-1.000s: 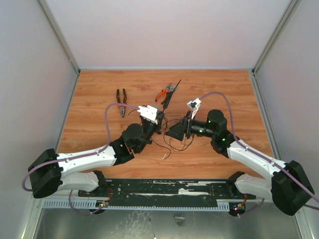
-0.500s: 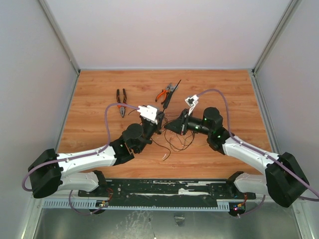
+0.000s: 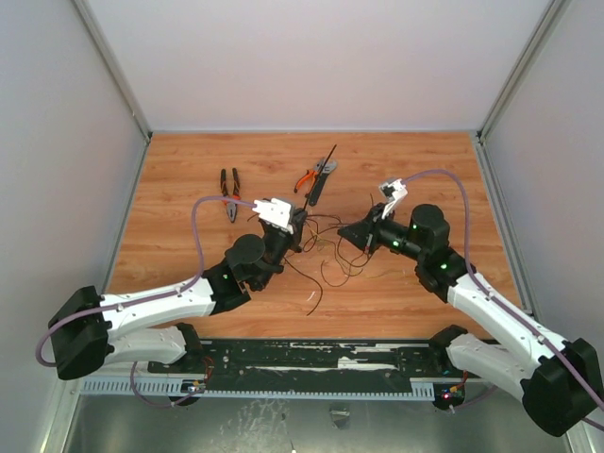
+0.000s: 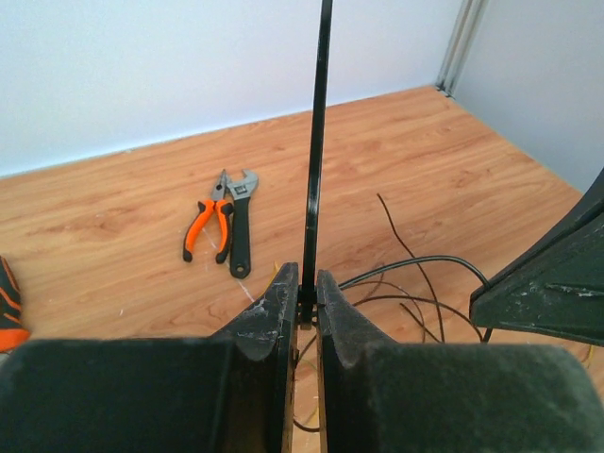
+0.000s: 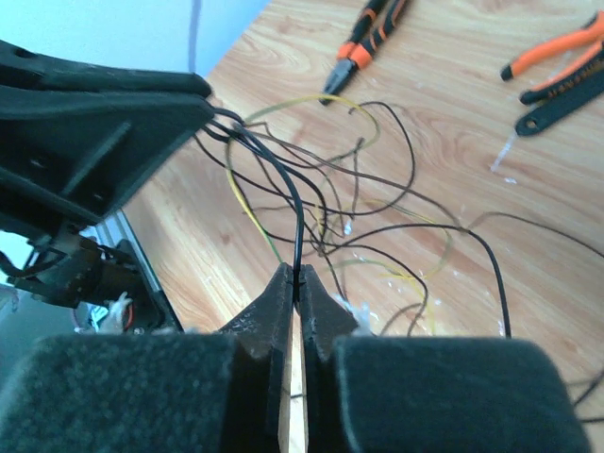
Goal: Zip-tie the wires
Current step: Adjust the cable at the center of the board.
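left gripper [image 4: 307,283]: clamped on the lower end of the zip tie [image 4: 316,142]; the strip is seen pinched between the two fingers at the bottom centre of the left wrist view.
zip tie: held straight and upright in that view, running out of the top edge at centre. It is held off the table [image 3: 189,170].
right gripper [image 5: 295,278]: closed, with one black strand of the wires [image 5: 296,222] nipped between the fingertips at the lower centre of the right wrist view.
wires: spread as a loose tangle in the middle of the top view, between the two grippers. Several strands are drawn together at the dark gripper body in the upper left of the right wrist view; whether they are gripped there cannot be told. The other loops are lying on the wood.
orange pliers [image 4: 203,231]: laid just beside the wrench [image 4: 241,226], left of centre in the left wrist view.
dark pliers [image 3: 229,193]: laid apart, in the upper left part of the table in the top view.
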`<state>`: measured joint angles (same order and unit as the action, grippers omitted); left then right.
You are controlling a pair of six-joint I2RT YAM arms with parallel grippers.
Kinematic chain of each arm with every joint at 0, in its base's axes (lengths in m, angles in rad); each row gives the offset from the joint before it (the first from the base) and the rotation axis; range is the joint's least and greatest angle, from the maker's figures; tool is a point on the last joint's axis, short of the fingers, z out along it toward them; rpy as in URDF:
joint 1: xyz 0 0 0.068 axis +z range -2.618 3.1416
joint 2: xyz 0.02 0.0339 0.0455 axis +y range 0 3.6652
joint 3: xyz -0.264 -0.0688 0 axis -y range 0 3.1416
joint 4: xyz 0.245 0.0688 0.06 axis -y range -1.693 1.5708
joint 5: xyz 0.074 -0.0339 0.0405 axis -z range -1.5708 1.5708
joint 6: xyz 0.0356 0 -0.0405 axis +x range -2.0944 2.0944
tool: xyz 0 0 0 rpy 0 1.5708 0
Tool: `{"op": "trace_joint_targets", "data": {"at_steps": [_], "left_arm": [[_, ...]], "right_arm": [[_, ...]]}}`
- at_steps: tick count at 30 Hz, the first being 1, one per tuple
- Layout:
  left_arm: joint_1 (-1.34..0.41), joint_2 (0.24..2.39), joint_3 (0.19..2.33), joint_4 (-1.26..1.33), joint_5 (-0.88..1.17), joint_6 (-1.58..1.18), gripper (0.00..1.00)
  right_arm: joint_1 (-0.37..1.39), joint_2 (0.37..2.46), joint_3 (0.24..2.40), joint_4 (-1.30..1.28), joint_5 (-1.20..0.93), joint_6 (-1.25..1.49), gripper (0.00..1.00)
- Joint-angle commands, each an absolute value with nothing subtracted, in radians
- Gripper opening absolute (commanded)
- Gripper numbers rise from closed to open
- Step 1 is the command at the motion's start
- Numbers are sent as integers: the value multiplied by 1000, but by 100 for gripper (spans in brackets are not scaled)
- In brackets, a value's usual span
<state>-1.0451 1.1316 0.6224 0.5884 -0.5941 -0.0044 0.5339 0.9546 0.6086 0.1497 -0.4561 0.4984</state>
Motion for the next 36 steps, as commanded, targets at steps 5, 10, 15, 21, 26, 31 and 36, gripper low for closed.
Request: {"op": "trace_joint_targets", "data": {"at_steps": [5, 10, 15, 21, 26, 31, 36], "left_arm": [[-1052, 1083, 609, 594, -633, 7, 1], [-1052, 1068, 603, 588, -647, 14, 0], [-1052, 1063, 601, 582, -650, 18, 0], [-1053, 1057, 600, 579, -658, 28, 0], [-1051, 1052, 599, 577, -665, 32, 0], [-1049, 1049, 599, 578, -665, 38, 0], [-1048, 1050, 597, 578, -665, 41, 0]], "right_arm": [[459, 907, 642, -11, -406, 424, 0], [400, 856, 648, -80, -375, 403, 0], [330, 825, 656, -133, -365, 387, 0], [258, 819, 652, -172, -336, 386, 0], [200, 826, 636, -180, -353, 397, 0], [166, 831, 622, -186, -348, 399, 0], [137, 837, 613, -193, -330, 402, 0]]}}
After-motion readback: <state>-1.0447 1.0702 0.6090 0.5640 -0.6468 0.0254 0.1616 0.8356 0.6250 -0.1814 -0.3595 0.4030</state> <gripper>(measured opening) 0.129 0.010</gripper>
